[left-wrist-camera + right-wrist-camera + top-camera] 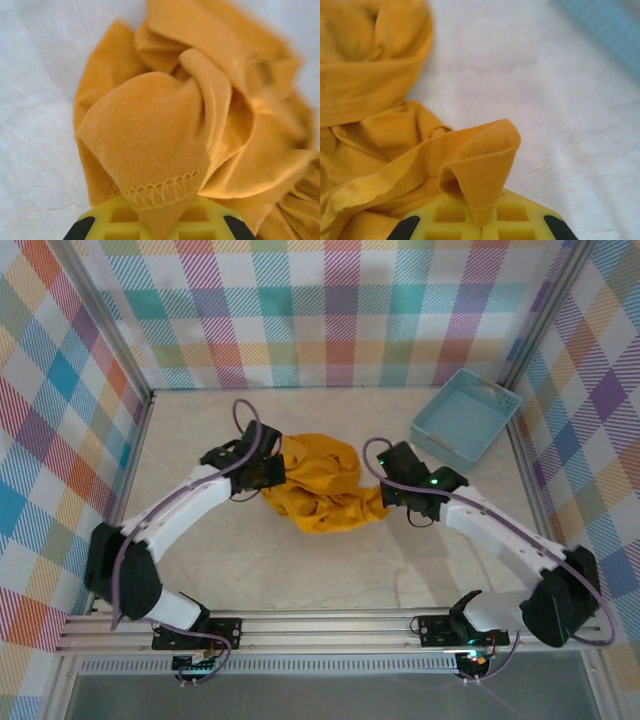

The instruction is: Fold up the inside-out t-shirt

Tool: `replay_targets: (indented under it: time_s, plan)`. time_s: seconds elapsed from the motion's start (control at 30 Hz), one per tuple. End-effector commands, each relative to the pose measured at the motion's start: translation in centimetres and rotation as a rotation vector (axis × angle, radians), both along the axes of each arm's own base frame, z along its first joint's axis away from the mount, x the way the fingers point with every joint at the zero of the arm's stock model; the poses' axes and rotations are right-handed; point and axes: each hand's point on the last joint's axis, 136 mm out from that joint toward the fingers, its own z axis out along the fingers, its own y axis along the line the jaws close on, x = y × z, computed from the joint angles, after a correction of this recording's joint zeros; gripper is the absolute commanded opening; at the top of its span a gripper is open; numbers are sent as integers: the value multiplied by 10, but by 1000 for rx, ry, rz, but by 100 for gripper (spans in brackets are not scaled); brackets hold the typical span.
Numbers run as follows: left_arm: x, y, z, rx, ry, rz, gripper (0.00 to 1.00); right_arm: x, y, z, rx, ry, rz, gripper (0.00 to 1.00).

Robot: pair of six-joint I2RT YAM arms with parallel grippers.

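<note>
The inside-out t-shirt (320, 485) lies crumpled in a mustard-orange heap at the middle of the table. My left gripper (270, 472) is at the heap's left edge, shut on a stitched seam fold of the t-shirt (150, 150), which rises from between the yellow fingers (115, 217). On the heap's right edge my right gripper (392, 490) is shut on a hem corner of the t-shirt (480, 165); the cloth curls up out of the closed yellow fingers (520, 212). No lettering shows.
A light blue basket (466, 417) sits at the back right, close behind the right arm. Checked walls and metal posts enclose the pale table (300, 570). Open tabletop lies in front of the heap.
</note>
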Motion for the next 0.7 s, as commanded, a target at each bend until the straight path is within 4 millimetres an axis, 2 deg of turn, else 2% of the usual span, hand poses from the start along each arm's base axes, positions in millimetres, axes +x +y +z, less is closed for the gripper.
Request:
replay_targets:
  time_s: [0.0,0.1,0.17,0.27,0.33,0.4,0.43,0.5,0.57,0.67]
  plan:
    - [-5,35,88,-8,-211,77,0,11,-37,93,-79,-245,-41,0]
    - [-18,45,128,-69,-321,99,2,11,-45,149,-28,-367,-41,0]
    - [-26,42,141,-133,-353,82,6,8,-44,179,11,-427,-20,0]
    - [-36,29,146,-217,-336,28,8,3,-36,201,72,-455,21,0]
    - [-39,23,139,-228,-306,3,15,3,-29,203,108,-452,46,0]
    - [-36,20,125,-197,-256,-20,26,6,-21,195,135,-422,56,0]
    - [-32,18,111,-164,-207,-24,30,8,-13,185,160,-390,68,0]
    - [-23,14,80,-91,-96,-31,41,14,4,158,199,-312,97,0]
    - [-9,10,43,-7,32,-38,50,26,16,121,204,-217,83,0]
    - [5,21,7,135,159,10,60,45,4,73,193,-61,-46,0]
